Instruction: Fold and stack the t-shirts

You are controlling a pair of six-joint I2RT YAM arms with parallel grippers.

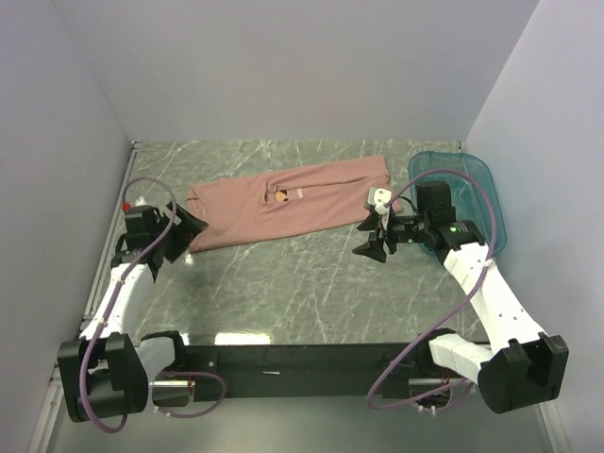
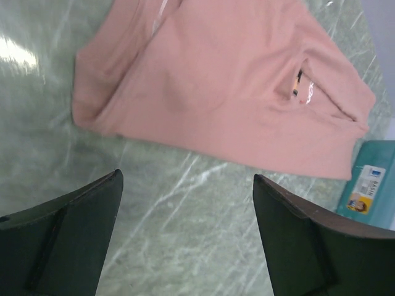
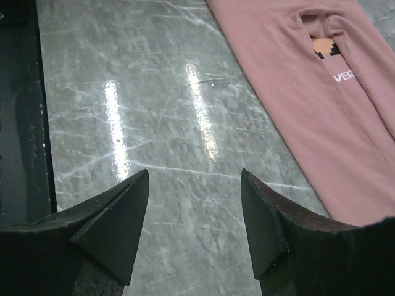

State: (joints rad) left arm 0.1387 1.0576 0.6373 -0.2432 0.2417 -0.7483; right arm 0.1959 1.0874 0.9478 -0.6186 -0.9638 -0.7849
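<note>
A dusty-pink t-shirt [image 1: 288, 202] lies folded lengthwise into a long strip across the back of the marble table, with a small orange print and white text showing through a gap at its middle [image 3: 330, 55]. My left gripper [image 1: 192, 226] hovers at the strip's left end [image 2: 234, 80], open and empty. My right gripper [image 1: 376, 241] hangs just off the strip's near right end, open, with only bare marble between its fingers [image 3: 194, 185].
A translucent teal plastic tub [image 1: 464, 193] stands at the back right, behind the right arm; its labelled corner [image 2: 370, 185] shows in the left wrist view. Grey walls close in the table on three sides. A dark rail [image 1: 311, 357] runs along the near edge.
</note>
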